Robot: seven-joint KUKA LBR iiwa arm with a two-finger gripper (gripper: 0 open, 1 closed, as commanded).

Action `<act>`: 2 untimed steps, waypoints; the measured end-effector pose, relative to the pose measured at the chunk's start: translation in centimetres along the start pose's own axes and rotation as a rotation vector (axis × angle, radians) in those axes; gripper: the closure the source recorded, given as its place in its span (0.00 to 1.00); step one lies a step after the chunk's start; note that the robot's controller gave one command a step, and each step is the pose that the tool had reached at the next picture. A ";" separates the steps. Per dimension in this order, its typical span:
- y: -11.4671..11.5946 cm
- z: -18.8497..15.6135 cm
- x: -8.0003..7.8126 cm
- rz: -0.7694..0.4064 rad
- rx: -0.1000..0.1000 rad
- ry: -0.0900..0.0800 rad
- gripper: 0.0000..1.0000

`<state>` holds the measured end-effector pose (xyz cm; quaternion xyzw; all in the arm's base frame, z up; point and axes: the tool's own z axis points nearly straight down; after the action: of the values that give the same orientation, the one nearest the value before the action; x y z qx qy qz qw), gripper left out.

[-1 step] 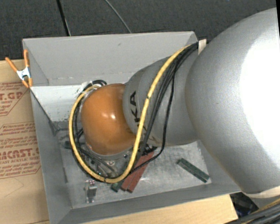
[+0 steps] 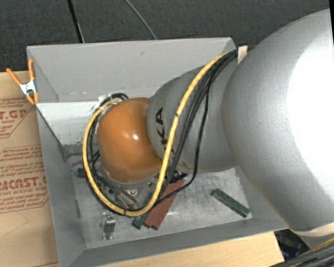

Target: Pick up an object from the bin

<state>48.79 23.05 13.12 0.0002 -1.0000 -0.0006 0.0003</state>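
Jaws of the gripper (image 2: 125, 194) are sitting under the orange cover (image 2: 126, 142), so I cannot tell whether they are parted or closed. I am seeing the arm (image 2: 285, 116) stretching in from 3 o'clock, its wrist hanging over the middle of the bin (image 2: 59, 190), a little to the left. Yellow and black cables (image 2: 89, 163) are looping round the cover. A red-brown bar (image 2: 163, 208) is lying at 6 o'clock, partly under the wrist, with a dark green piece (image 2: 139, 221) touching its lower end. A small metal part (image 2: 108, 223) is lying at 7 o'clock, and a dark green strip (image 2: 230, 203) is lying well apart at 4 o'clock.
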 end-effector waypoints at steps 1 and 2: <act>-9.0 4.3 -2.9 -0.097 0.001 -0.001 0.00; -11.2 1.5 -9.8 -0.062 0.000 -0.010 0.00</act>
<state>58.57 11.86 11.63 0.0312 -0.9995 -0.0004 -0.0045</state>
